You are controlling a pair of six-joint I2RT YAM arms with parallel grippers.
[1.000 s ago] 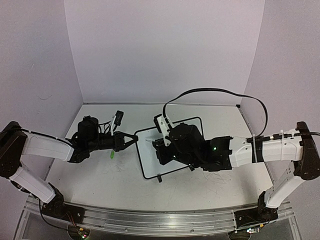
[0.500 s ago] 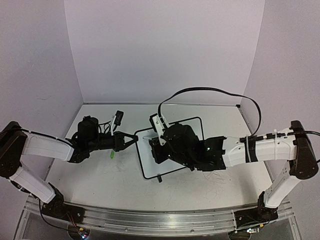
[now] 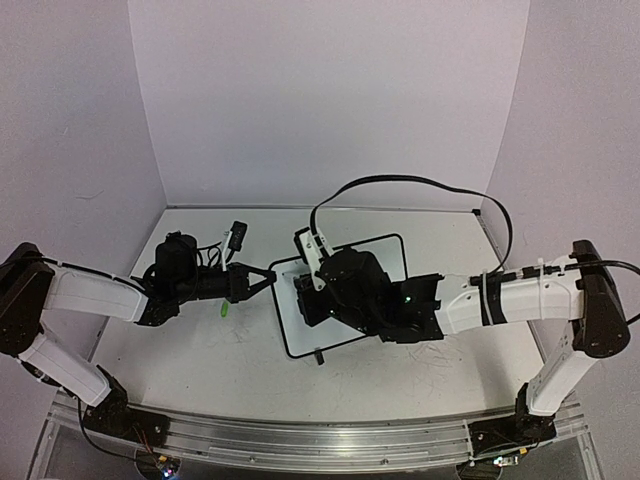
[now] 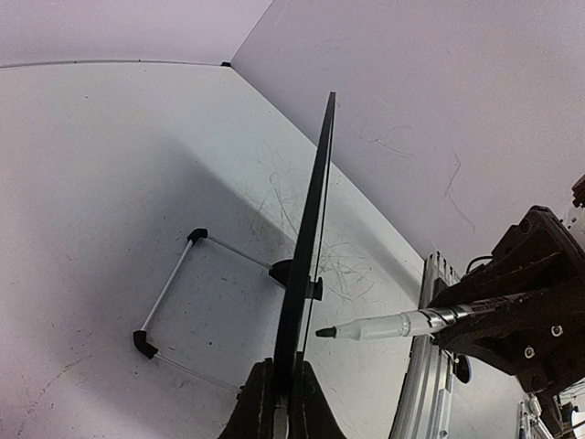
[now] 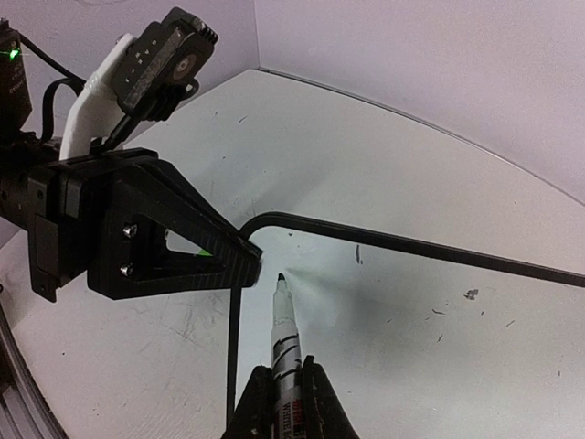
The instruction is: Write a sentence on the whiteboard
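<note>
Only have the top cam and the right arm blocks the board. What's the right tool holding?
Observer: Right wrist view shows the right tool shut on a marker, uncapped, with its tip near the rounded corner of the whiteboard.
Operator: Tip touching?
Observer: Can't tell. In the left wrist view the tip sits right at the board face.
Operator: Left side?
Observer: The left tool is shut on the whiteboard's edge, and a wire stand shows behind the board.
</note>
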